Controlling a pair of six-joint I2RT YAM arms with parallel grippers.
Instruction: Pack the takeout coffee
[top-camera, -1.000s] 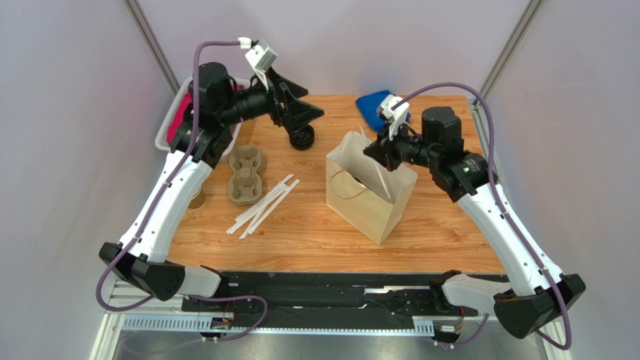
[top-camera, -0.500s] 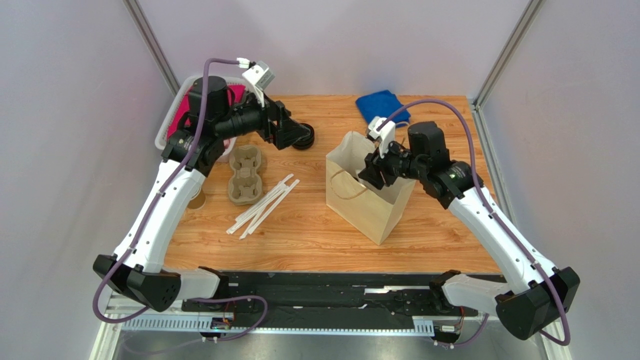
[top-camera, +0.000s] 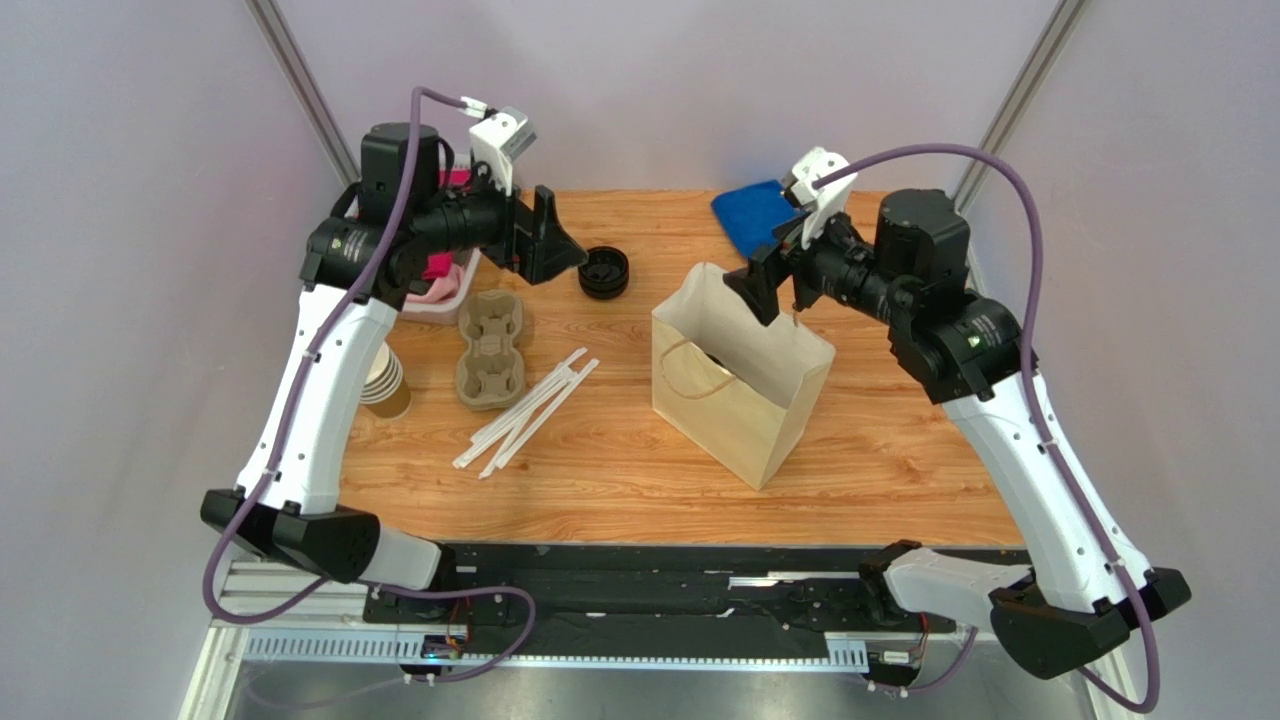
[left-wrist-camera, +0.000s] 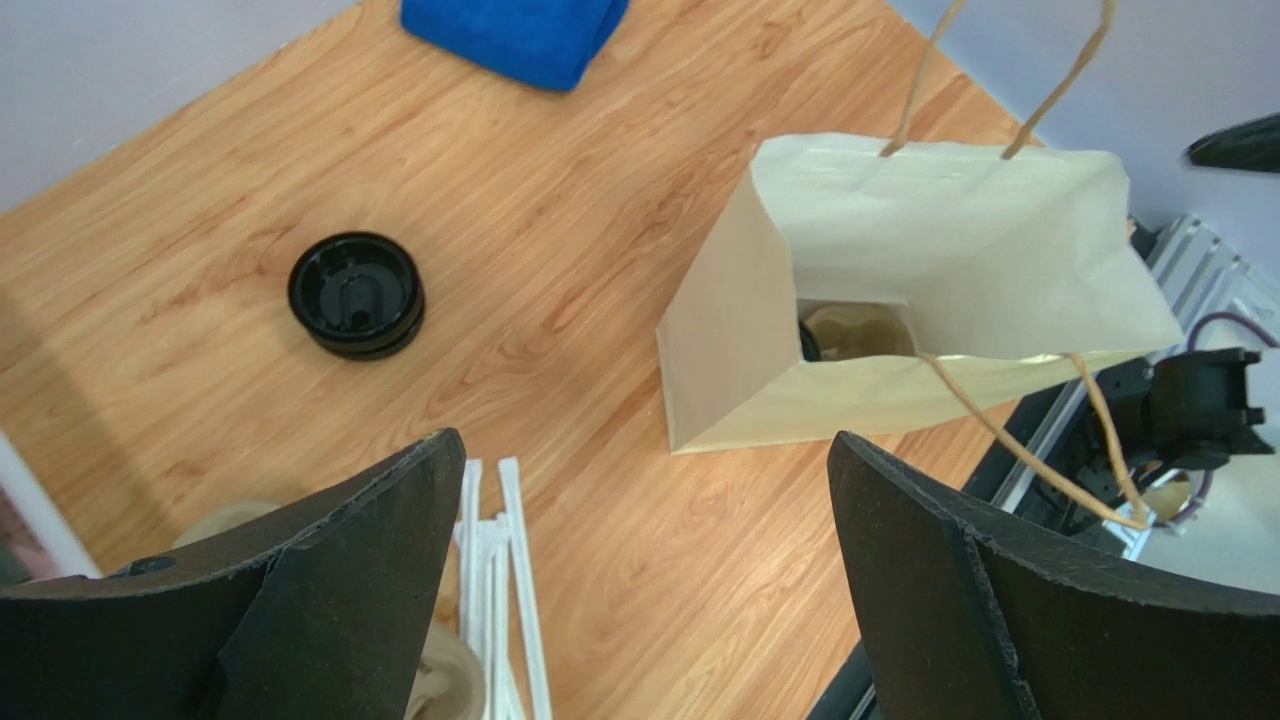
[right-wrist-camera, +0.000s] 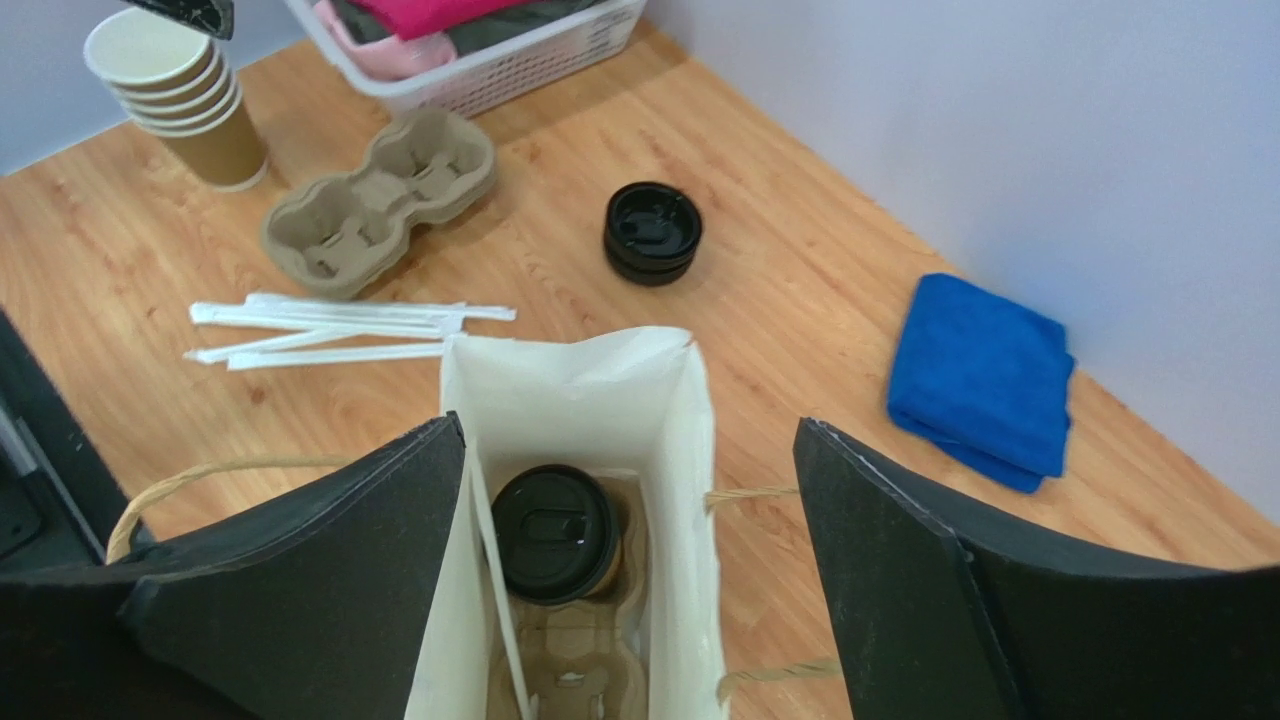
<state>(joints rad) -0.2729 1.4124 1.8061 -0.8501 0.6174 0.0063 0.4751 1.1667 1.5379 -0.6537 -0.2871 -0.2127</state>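
The takeout coffee (right-wrist-camera: 559, 533), a tan cup with a black lid, stands in a cardboard carrier at the bottom of the open paper bag (top-camera: 736, 383). A white wrapped straw (right-wrist-camera: 496, 585) leans along the bag's inner left wall. My right gripper (right-wrist-camera: 628, 435) hangs open above the bag's mouth, holding nothing; it shows over the bag's far rim (top-camera: 774, 293) in the top view. My left gripper (top-camera: 559, 248) is open and empty near the table's back left, well away from the bag (left-wrist-camera: 902, 270).
A pile of black lids (top-camera: 604, 272) lies behind the bag, a blue cloth (top-camera: 759, 215) at the back. An empty cup carrier (top-camera: 493, 348), loose straws (top-camera: 526, 408), stacked paper cups (top-camera: 386, 383) and a white basket (top-camera: 436, 293) occupy the left.
My right gripper went down into the bag with a straw, opened, and rose back out, leaving the straw inside. The left arm pulled back toward the left.
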